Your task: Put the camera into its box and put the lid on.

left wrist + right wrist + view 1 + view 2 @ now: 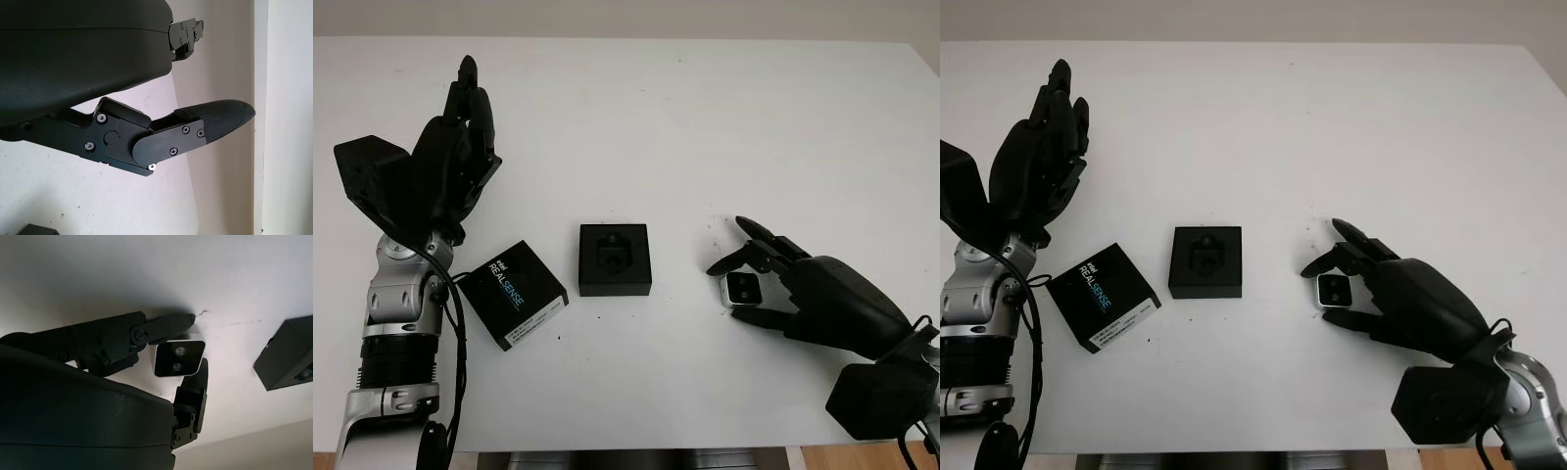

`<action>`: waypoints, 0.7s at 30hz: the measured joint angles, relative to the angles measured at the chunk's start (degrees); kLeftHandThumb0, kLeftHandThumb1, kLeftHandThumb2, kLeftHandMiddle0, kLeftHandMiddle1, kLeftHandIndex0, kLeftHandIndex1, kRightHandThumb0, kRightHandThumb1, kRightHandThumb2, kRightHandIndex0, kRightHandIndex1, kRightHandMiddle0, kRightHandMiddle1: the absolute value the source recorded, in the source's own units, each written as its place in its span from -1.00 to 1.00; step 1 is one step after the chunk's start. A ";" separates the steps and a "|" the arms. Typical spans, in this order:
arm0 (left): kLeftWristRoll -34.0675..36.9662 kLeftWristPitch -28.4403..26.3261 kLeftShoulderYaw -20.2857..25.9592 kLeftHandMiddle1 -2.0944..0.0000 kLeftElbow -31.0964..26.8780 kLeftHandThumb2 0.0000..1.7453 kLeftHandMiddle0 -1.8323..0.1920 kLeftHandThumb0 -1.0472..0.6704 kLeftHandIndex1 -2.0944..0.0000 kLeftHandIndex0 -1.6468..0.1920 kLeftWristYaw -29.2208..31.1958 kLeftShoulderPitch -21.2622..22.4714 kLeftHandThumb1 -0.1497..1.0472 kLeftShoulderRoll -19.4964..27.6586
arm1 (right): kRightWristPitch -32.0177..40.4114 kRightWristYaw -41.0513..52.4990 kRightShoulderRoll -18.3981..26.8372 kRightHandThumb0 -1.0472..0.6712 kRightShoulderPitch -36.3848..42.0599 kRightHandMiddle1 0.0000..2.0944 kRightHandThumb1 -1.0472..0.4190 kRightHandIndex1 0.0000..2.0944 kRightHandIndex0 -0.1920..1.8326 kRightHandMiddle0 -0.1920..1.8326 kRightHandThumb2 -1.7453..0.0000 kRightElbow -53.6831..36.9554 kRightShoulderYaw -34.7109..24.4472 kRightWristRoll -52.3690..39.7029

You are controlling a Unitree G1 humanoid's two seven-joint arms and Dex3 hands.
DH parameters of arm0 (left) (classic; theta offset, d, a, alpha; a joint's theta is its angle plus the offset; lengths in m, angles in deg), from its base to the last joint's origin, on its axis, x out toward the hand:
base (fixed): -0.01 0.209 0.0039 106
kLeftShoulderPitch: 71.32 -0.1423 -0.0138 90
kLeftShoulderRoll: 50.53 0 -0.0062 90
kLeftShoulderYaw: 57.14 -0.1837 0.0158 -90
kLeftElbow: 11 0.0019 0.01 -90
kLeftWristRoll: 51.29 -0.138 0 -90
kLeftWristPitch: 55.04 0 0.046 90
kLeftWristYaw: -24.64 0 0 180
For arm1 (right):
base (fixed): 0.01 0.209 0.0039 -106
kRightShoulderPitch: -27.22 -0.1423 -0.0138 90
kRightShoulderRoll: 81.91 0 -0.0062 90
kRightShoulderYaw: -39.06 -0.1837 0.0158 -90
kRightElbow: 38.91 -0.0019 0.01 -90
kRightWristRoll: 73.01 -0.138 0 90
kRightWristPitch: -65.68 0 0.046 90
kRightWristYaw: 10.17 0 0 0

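On the white tabletop point(705, 127) our right hand point(759, 284) pinches the camera point(742, 289); next we open that hand, left hand point(450, 162) open near the tabletop's left edge.

The box point(615, 258) lies on the desk point(705, 117) between both hands: the lid point(513, 293) beside the left hand point(450, 162), the camera point(742, 289) within the right hand point(773, 284).

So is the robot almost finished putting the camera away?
Not yet. The right hand has its fingers around the small silver camera, to the right of the open black box. The box has nothing in it. The lid lies beside it, and the left hand is open. Packing and closing remain.
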 measured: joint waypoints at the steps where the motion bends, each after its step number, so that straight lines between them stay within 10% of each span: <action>1: 0.00 -0.04 0.00 1.00 0.00 -0.17 1.00 -0.73 1.00 1.00 0.00 -0.01 1.00 0.00 | -0.41 -0.82 -0.08 -0.21 -0.17 0.48 -0.93 -0.89 -0.59 -0.66 0.94 0.79 -0.06 0.06; 5: 0.01 -0.10 0.01 1.00 -0.03 -0.17 1.00 -0.73 1.00 1.00 0.07 -0.20 1.00 0.00 | -0.40 -3.50 -0.82 -0.29 -0.46 0.28 -0.91 -0.91 -0.60 -0.77 0.94 2.98 -0.28 0.40; 12: 0.01 -0.10 0.02 1.00 -0.07 -0.17 1.00 -0.73 1.00 1.00 0.08 -0.26 1.00 0.00 | 6.76 -1.32 -1.06 -0.48 0.28 -0.73 -0.93 -0.97 -0.82 -0.79 0.94 0.63 -0.29 0.94; 21: -0.02 -0.49 0.00 1.00 -0.86 -0.17 1.00 -0.73 1.00 1.00 0.13 -0.27 1.00 0.01 | 12.51 2.66 -1.08 -0.53 1.80 -0.94 -0.87 -1.00 -1.00 -0.93 0.95 -2.53 -0.28 -0.38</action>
